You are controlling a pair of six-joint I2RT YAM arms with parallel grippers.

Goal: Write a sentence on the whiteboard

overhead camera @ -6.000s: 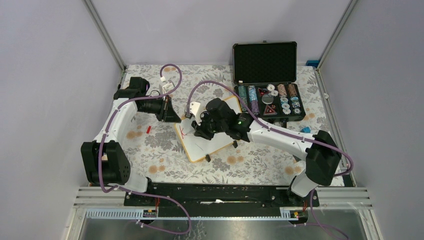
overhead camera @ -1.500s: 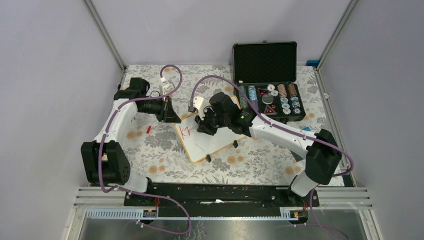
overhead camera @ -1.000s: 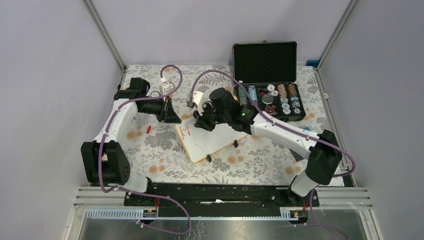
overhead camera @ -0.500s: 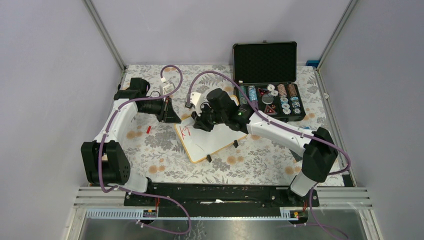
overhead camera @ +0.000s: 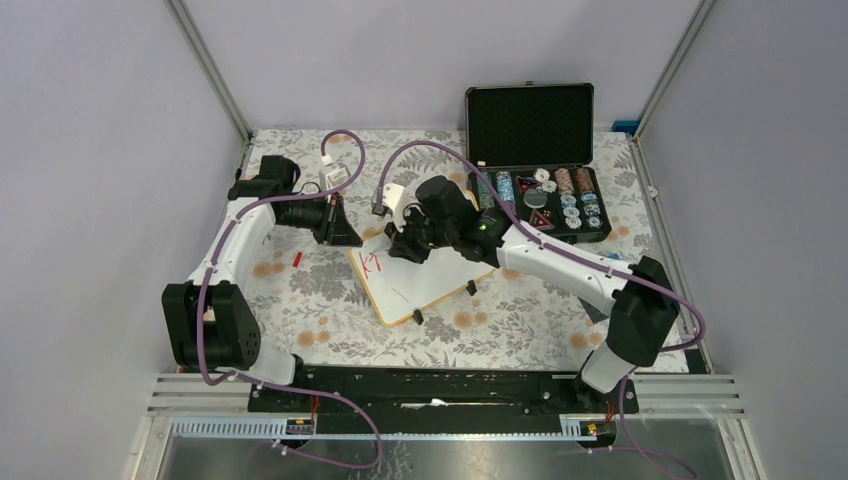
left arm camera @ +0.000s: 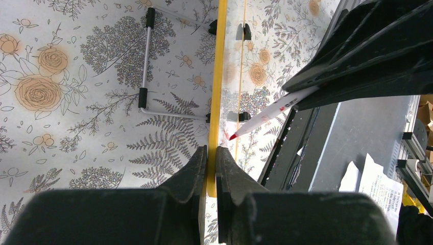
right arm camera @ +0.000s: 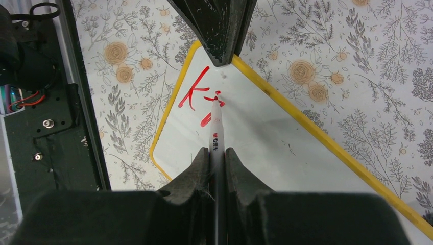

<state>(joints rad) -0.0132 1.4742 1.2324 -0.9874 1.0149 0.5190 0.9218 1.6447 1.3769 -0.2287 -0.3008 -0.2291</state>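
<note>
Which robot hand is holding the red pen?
The right hand, shut on the white red-tipped marker pointing at the small white yellow-rimmed whiteboard. The left hand holds no pen; it only pinches that board's edge.

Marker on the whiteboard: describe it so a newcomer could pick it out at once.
On the floral tablecloth, find the yellow-rimmed whiteboard at centre, left of the open black case. The marker is the slim white pen pinched in the right gripper, its tip at the red lettering. It is the only thin, white, red-tipped thing on the board.
</note>
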